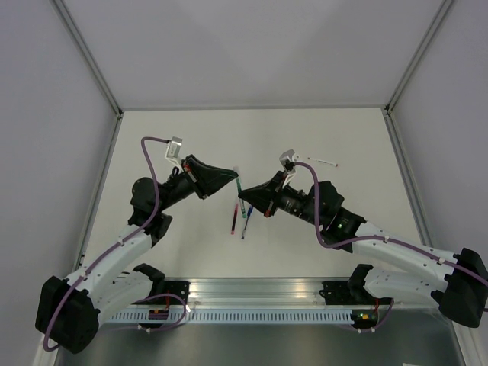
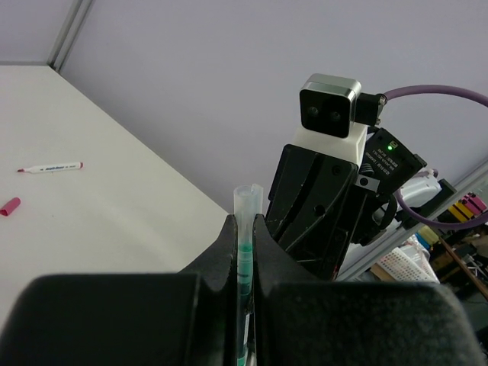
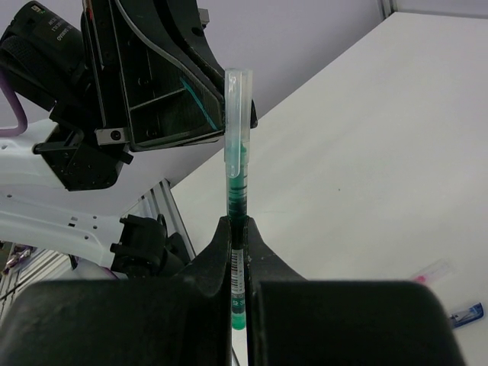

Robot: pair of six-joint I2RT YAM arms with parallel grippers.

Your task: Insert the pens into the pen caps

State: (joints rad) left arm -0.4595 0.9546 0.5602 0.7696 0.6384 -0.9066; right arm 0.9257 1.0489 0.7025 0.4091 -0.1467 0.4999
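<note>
The green pen (image 3: pixel 236 187), clenched in the right claw (image 3: pixel 237 227) above the desk (image 1: pixel 343 221), is apparently seated in the clear cap (image 3: pixel 238 99) gripped by the left claw (image 2: pixel 244 229), while the white pen (image 1: pixel 326 162) on the desk is judged yet to be capped.

A: Held pen (image 1: pixel 240 191), where?
B: Mid-table, raised off it, between left gripper (image 1: pixel 235 178) and right gripper (image 1: pixel 246 201). Both pinch it.
A: Others?
B: Left loose pen (image 1: pixel 235 219) and right loose pen (image 1: pixel 246 223) lie side by side on the table (image 1: pixel 191 252), just before the grippers. Far pen (image 1: pixel 325 162) lies behind the right arm, with the loose cap (image 2: pixel 9 207) near it.
</note>
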